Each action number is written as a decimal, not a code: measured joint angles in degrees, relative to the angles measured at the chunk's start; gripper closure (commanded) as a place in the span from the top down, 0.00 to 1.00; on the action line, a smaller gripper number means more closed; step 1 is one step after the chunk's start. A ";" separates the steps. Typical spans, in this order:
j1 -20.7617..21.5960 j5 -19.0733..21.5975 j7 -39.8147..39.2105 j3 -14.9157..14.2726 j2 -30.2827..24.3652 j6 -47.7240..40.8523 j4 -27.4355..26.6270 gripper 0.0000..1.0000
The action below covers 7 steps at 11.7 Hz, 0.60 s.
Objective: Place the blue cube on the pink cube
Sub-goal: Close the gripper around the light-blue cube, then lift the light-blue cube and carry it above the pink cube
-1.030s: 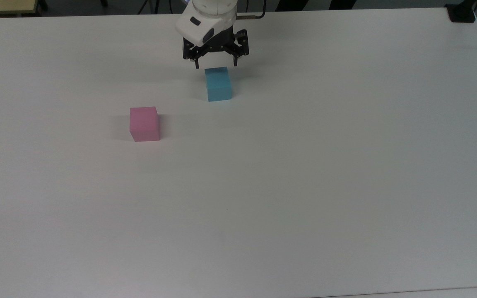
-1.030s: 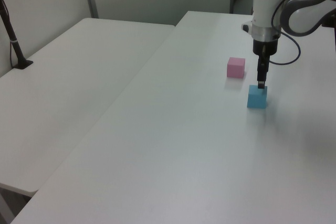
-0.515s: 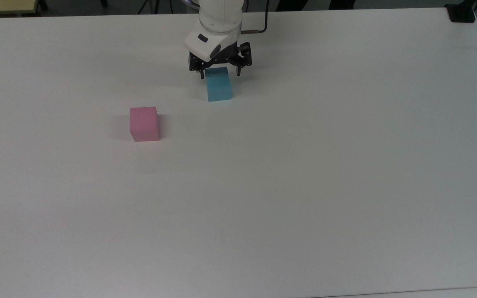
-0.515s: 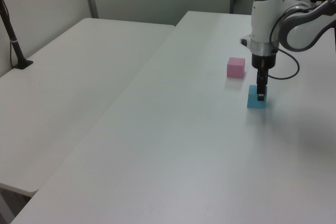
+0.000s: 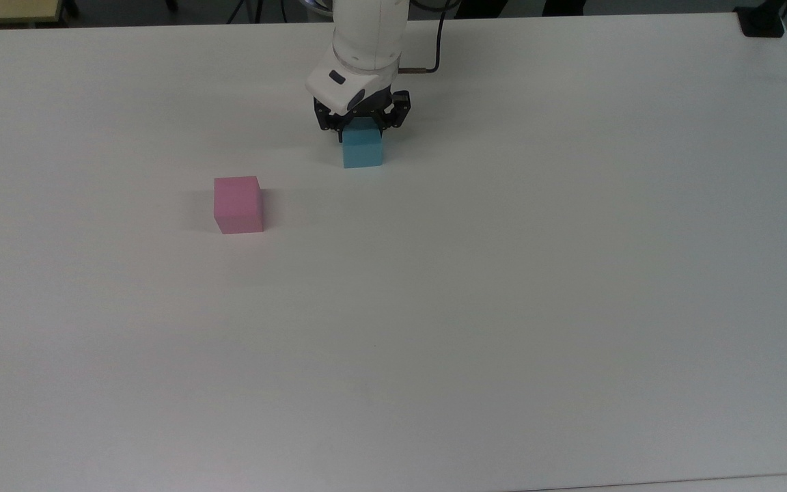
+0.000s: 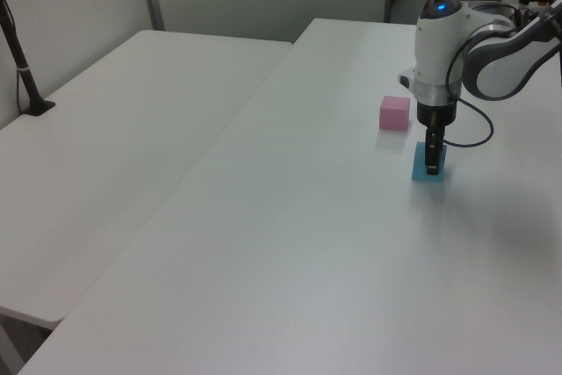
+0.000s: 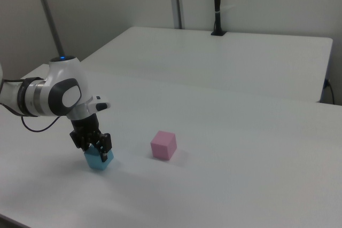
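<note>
The blue cube (image 5: 363, 154) rests on the white table (image 5: 503, 307), toward the back in the top view. My gripper (image 5: 362, 137) is lowered over it, one finger at each side face, shut on the blue cube. From the left view the near finger covers part of the blue cube (image 6: 420, 169), with the gripper (image 6: 431, 162) down at table level. The right view has the gripper (image 7: 97, 147) over the blue cube (image 7: 99, 162). The pink cube (image 5: 238, 205) stands alone, to the left of and nearer than the blue one in the top view; pink cube (image 6: 394, 113), (image 7: 163, 145).
A second white table (image 6: 132, 129) adjoins on the left view's left. A black post (image 7: 216, 4) is clamped at the far table edge, and a black clamp (image 5: 762, 20) sits at the top view's back right corner. Open tabletop surrounds both cubes.
The gripper came down from just above the blue cube until its fingers flank the cube, and the fingers have drawn in against it. Neither cube has moved.
</note>
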 measured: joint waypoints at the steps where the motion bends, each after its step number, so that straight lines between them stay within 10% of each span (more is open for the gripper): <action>1: 0.02 0.00 0.80 0.01 -0.01 0.06 0.11 0.42; 7: -2.75 0.00 2.21 -0.32 -2.98 -7.78 8.51 0.42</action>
